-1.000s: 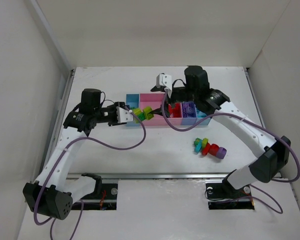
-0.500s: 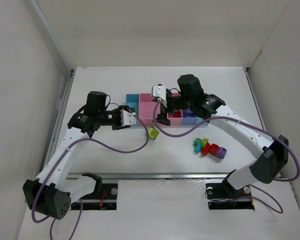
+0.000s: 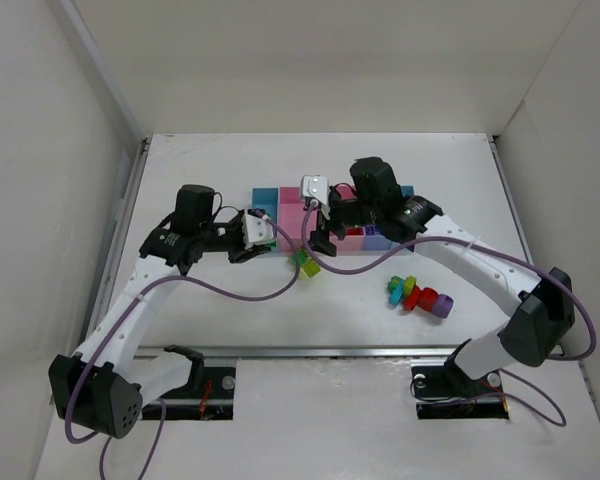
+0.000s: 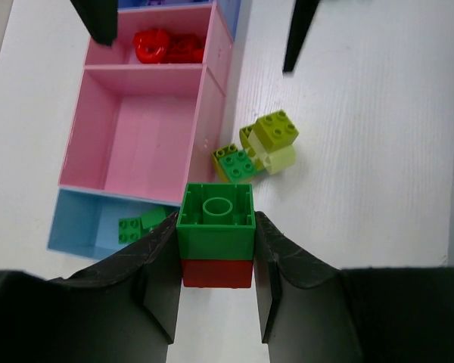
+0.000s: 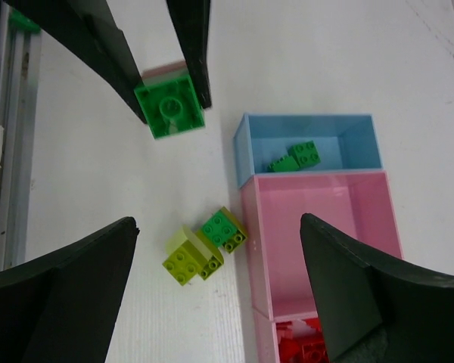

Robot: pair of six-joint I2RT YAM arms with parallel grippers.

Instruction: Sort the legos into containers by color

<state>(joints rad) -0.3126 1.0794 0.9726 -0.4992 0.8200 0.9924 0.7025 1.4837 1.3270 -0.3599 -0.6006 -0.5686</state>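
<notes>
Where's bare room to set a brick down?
Bare table behind the trays, and between the green cluster and the mixed pile. The wide pink tray is empty. Crowded at the trays' front, around the left hand and right hand.

place: robot test cell in a lab | evidence: white table (image 3: 230, 320) enclosed by plain white panels (image 3: 40, 200); arm bases bolted at near edge

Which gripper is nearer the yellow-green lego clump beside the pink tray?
Right. The right gripper hangs almost over the yellow-green and green lego clump; the left gripper, holding a green brick, sits off beside it.
</notes>
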